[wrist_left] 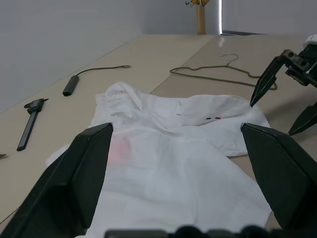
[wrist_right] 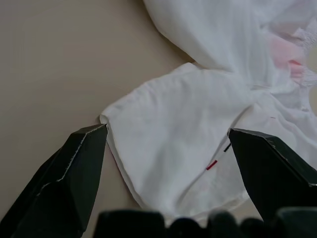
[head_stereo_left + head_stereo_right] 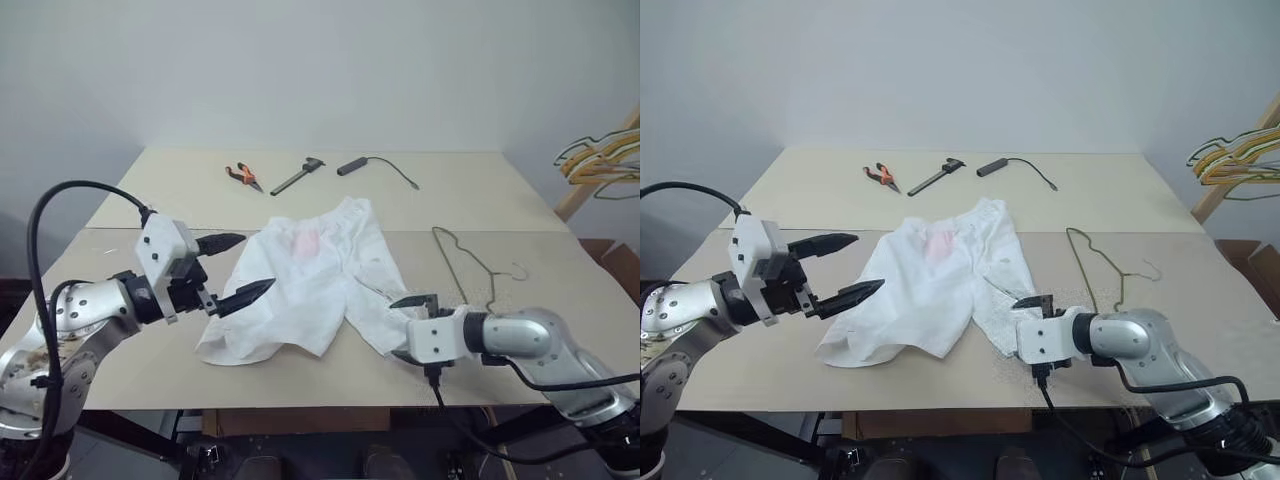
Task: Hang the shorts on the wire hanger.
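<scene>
The white shorts [image 3: 305,270] lie spread flat in the middle of the table, pink print near the waist, legs toward the front edge. To their right the thin wire hanger [image 3: 468,262] lies flat on the table, its hook pointing right. My left gripper [image 3: 256,262] hovers open above the left leg, nothing between its fingers. My right gripper [image 3: 398,328] is open and low at the right leg's hem [image 2: 178,148], pointing down at it, with the cloth between the spread fingers [image 2: 74,163]. The left wrist view shows the shorts [image 1: 173,153], the hanger [image 1: 218,72] and the right gripper [image 1: 282,96].
Orange-handled pliers [image 3: 243,176], a caliper [image 3: 298,176] and a black cabled tool [image 3: 375,166] lie at the back of the table [image 3: 150,380]. A bunch of yellow and wooden hangers [image 3: 600,160] sits on a stand off the table's right side.
</scene>
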